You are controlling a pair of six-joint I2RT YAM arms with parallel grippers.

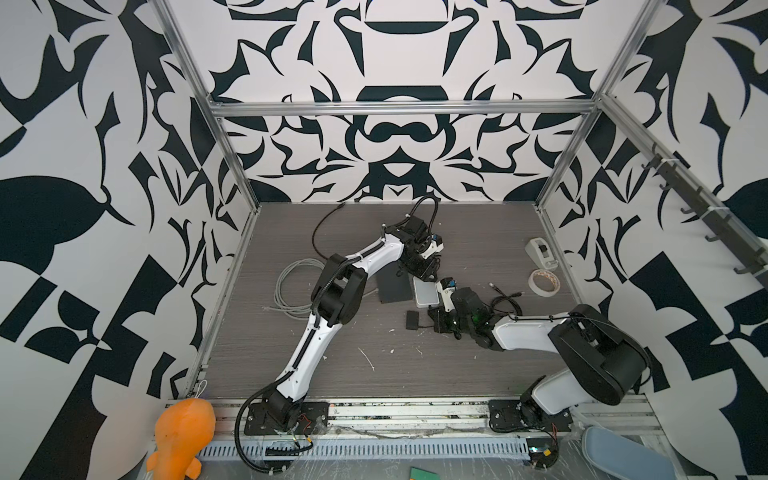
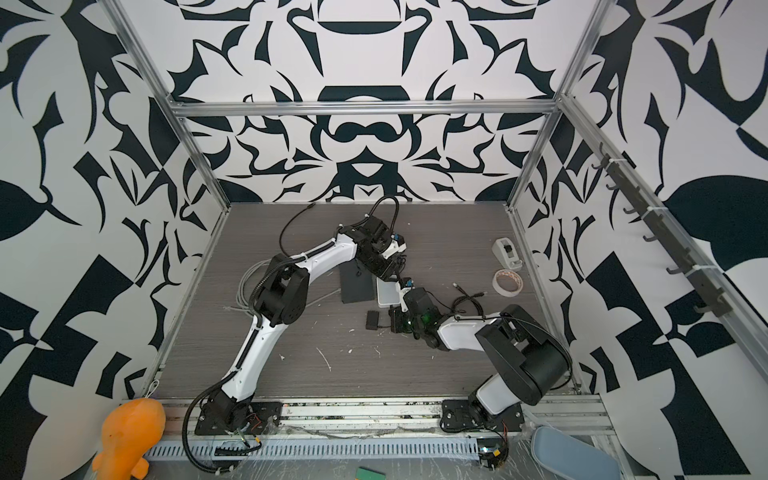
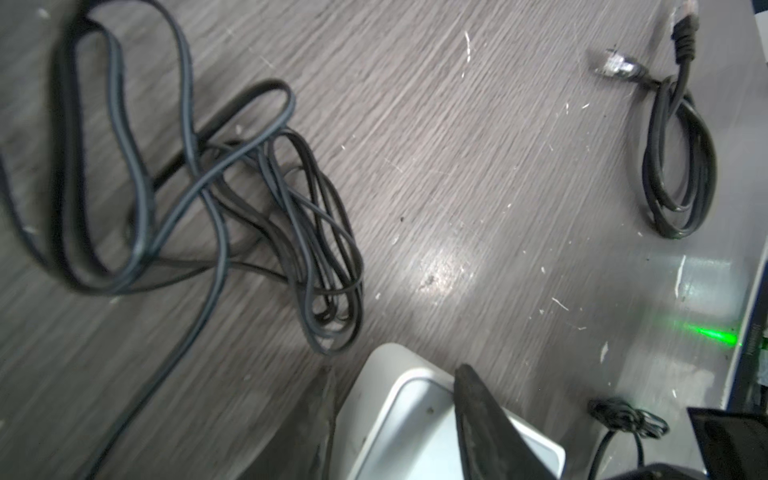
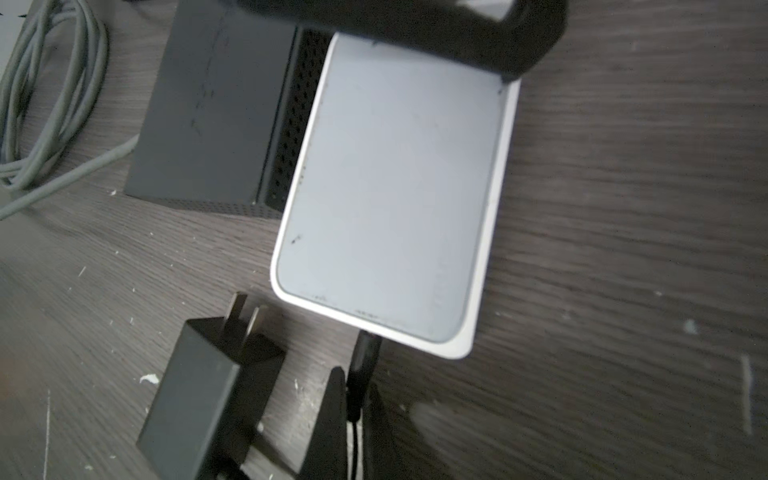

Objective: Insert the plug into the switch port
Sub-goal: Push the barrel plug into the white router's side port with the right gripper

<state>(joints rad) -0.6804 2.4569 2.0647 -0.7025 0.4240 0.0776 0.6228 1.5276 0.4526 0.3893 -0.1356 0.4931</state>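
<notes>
A flat matte-black box (image 4: 208, 112) lies side by side with a white rounded box (image 4: 395, 187); in both top views they sit mid-table (image 1: 392, 286) (image 2: 356, 284). Only the black box's vented side shows; the switch port is in the white box's near edge. My right gripper (image 4: 353, 378) is shut on a thin black plug (image 4: 365, 353), whose tip meets the white box's near edge. My left gripper (image 3: 397, 370) is at the white box's (image 3: 407, 428) far end with one finger over its top and the other beside its edge.
A black wall adapter (image 4: 199, 399) lies just left of the right gripper. A grey cable coil (image 1: 293, 286) sits left of the black box. Loose black cables (image 3: 208, 187) and a small bundle (image 3: 681, 166) lie beyond. A tape roll (image 1: 543, 282) and a dispenser (image 1: 540, 251) stand at the right.
</notes>
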